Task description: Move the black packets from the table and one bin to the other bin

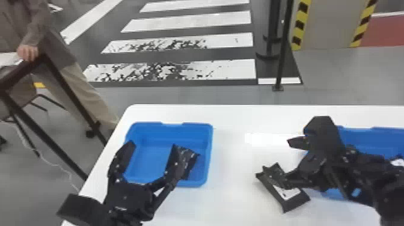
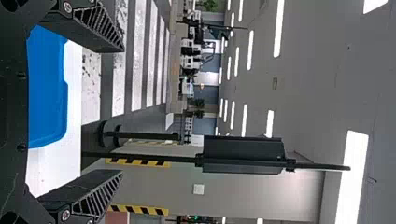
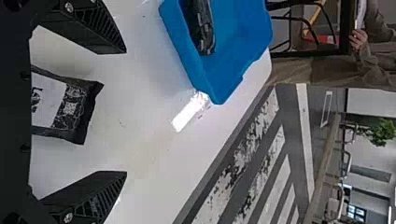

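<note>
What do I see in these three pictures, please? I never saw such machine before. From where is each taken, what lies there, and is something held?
You see a robot's two black arms, left and right. One picture is taken from its head, looking down; the other two from its wrists, and these are turned sideways.

On the white table stand two blue bins, left and right. Between them lies a black packet with a white label.

Each arm ends in a claw with two fingers. The left claw is open over the left bin; the right claw is open by the packet. Neither seems to hold anything.
</note>
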Action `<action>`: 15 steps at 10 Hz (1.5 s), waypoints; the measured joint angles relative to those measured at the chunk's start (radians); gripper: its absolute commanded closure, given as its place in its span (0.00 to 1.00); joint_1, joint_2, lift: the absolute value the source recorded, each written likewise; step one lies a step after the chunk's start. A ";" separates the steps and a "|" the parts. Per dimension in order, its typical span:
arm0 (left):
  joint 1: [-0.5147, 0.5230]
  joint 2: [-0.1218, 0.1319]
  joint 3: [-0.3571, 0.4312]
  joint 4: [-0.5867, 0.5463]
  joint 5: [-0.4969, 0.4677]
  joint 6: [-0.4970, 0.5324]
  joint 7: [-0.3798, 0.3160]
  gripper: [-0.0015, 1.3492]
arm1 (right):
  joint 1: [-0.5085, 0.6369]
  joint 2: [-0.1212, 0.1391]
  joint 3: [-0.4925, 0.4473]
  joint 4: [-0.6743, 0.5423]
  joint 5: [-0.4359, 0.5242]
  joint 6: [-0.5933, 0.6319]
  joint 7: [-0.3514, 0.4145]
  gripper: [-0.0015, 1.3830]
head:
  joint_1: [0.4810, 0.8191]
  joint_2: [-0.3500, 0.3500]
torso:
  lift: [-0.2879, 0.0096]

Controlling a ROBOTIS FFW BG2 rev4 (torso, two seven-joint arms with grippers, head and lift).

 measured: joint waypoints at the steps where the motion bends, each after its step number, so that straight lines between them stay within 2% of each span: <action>1: -0.004 0.000 -0.003 0.002 0.000 0.003 0.000 0.08 | -0.027 -0.003 0.026 0.048 0.000 -0.002 0.005 0.07 | 0.63 0.79 | 0.60; 6: -0.010 0.000 -0.007 0.009 0.001 0.008 0.000 0.08 | -0.137 -0.012 0.142 0.201 0.000 0.070 0.035 0.07 | 0.63 0.81 | 0.60; 11: -0.017 0.000 -0.011 0.017 0.002 0.006 0.000 0.08 | -0.195 -0.015 0.192 0.248 0.025 0.197 0.041 0.10 | 0.63 0.77 | 0.60; 12: -0.018 0.000 -0.012 0.019 0.002 0.005 0.001 0.08 | -0.203 -0.015 0.199 0.256 0.025 0.219 0.042 0.14 | 0.63 0.77 | 0.60; 13: -0.019 0.000 -0.012 0.020 0.002 0.004 0.001 0.08 | -0.211 -0.016 0.206 0.265 0.024 0.234 0.044 0.28 | 0.63 0.76 | 0.60; 14: -0.021 0.000 -0.014 0.023 0.002 0.003 0.000 0.08 | -0.217 -0.016 0.212 0.275 0.021 0.246 0.044 0.49 | 0.63 0.76 | 0.60; 15: -0.022 0.000 -0.014 0.025 0.002 0.001 0.000 0.08 | -0.221 -0.016 0.217 0.281 0.017 0.252 0.044 0.62 | 0.63 0.76 | 0.60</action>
